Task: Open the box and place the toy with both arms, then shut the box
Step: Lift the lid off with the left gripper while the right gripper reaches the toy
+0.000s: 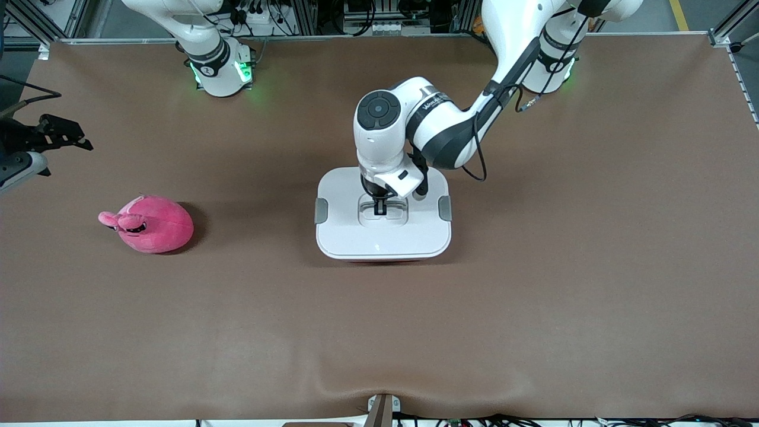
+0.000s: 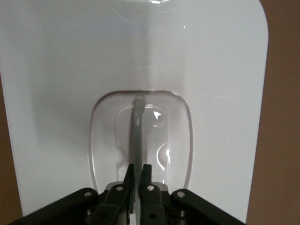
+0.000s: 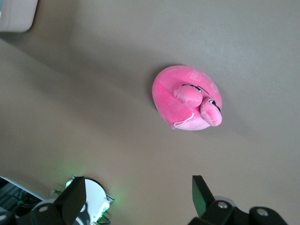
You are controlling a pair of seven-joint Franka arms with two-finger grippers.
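Left tool (image 1: 380, 207) clamps the white-lidded pink plastic box's (image 1: 383, 237) grey handle (image 2: 137, 136); lift next. Right tool (image 3: 140, 197) waits open, above the bright-pink plush toy (image 1: 151, 224) at nine o'clock.

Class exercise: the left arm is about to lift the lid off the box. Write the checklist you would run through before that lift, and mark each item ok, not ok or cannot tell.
1. Left gripper shut on the lid handle: ok.
2. Grip centred on the lid: ok.
3. Grey side clips released: cannot tell.
4. Toy lies apart from the box, toward the right arm's end of the table: ok.
5. Right gripper open, over the table near the toy, waiting: ok.
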